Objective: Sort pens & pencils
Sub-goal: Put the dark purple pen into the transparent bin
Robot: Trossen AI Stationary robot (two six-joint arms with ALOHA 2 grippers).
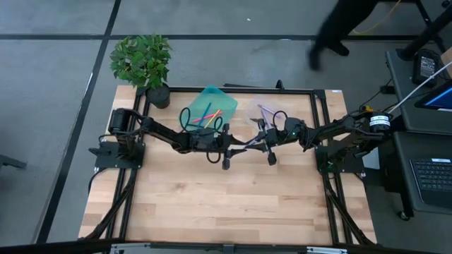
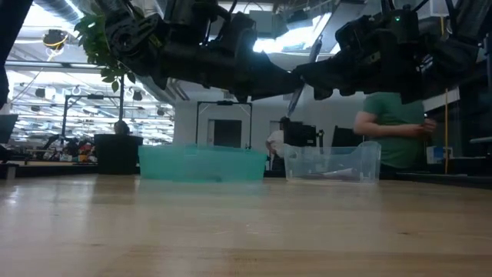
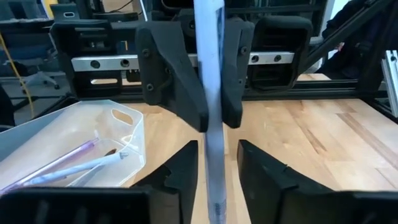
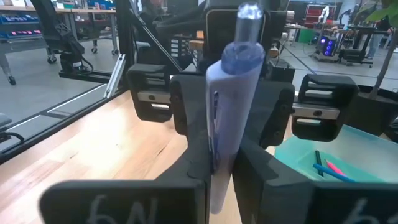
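A lavender pen (image 4: 233, 93) with a blue cap stands nearly upright in the air over the table's middle. It shows in the low view as a thin slanted stick (image 2: 301, 85). My right gripper (image 4: 219, 162) is shut on it. My left gripper (image 3: 217, 149) faces it from the table's left and is open. Its two fingers stand on either side of the pen (image 3: 210, 124), with narrow gaps. A teal bin (image 1: 210, 106) at the far side holds pink, yellow and blue pencils. A clear bin (image 1: 265, 113) beside it holds lavender pens. My right gripper pinches the pen's lavender barrel (image 4: 214, 146) between its two fingers, about midway along it. The fingers come level from the table's right side and lie across the pen. The pen is lifted clear of the table, nearly upright, its blue capped end up.
A potted plant (image 1: 145, 63) stands at the far left corner. A black frame (image 1: 321, 127) borders the wooden table (image 1: 226, 204), whose near half is bare. Behind the table, in the low view, a person in a green shirt (image 2: 396, 123) stands.
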